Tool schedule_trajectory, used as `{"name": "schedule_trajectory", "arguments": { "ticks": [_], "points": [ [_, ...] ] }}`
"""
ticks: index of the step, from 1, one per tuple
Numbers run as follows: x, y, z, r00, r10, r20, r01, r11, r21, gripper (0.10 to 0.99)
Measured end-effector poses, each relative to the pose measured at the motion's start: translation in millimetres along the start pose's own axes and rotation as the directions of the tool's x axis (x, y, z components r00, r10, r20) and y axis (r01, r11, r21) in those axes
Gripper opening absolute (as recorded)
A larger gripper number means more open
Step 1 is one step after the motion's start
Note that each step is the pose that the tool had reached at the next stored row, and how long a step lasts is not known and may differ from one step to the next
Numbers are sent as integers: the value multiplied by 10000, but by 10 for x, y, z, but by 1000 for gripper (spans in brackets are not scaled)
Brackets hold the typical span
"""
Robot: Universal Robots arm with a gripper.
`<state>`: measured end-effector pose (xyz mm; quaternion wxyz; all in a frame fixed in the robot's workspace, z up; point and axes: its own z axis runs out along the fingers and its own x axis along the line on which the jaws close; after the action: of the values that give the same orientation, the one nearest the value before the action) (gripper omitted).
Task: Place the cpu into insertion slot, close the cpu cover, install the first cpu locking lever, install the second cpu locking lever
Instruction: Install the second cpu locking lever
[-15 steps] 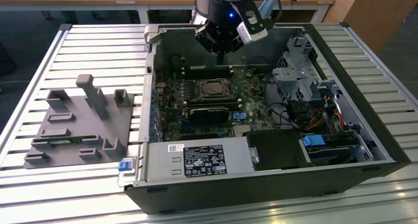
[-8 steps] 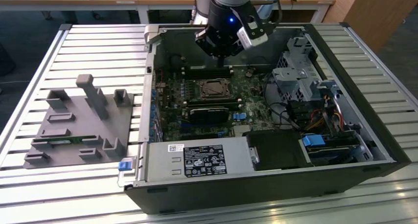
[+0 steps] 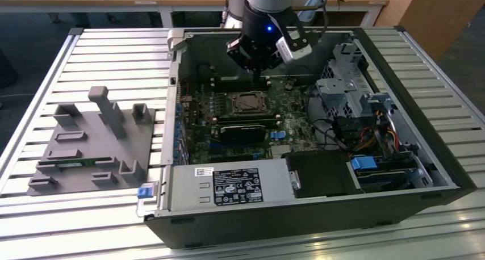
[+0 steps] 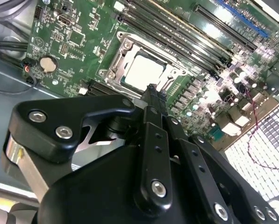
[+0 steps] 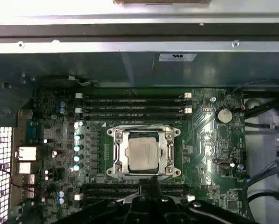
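Exterior view first: your gripper [image 3: 258,72] hangs inside the open computer case [image 3: 424,158] on the slatted bench [image 3: 113,50], just above the motherboard [image 3: 199,115] near the socket. Its fingers look pressed together with nothing between them. Both wrist views show the cpu [image 5: 142,153] seated in the socket, with the cpu cover [image 5: 121,154] lying flat around it. A white sticker on the case wall in the first wrist view is unreadable.

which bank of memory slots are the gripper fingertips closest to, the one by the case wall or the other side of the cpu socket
The bank on the side of the cpu away from the case wall; the gripper overlaps it in the first wrist view. The other bank lies beyond the socket.
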<state>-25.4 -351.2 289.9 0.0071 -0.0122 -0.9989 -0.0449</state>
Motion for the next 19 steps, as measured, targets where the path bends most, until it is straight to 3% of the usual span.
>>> {"name": "schedule_trajectory", "arguments": {
  "ticks": [12, 17, 19],
  "points": [
    [-1, -6, 37, 9997, -232, -24, 232, 9997, 2, 110],
    [-3, -51, 54, 9997, -231, -24, 231, 9997, 0, 110],
    [-3, -54, 68, 9997, -232, -27, 232, 9997, -96, 110]
  ]
}}
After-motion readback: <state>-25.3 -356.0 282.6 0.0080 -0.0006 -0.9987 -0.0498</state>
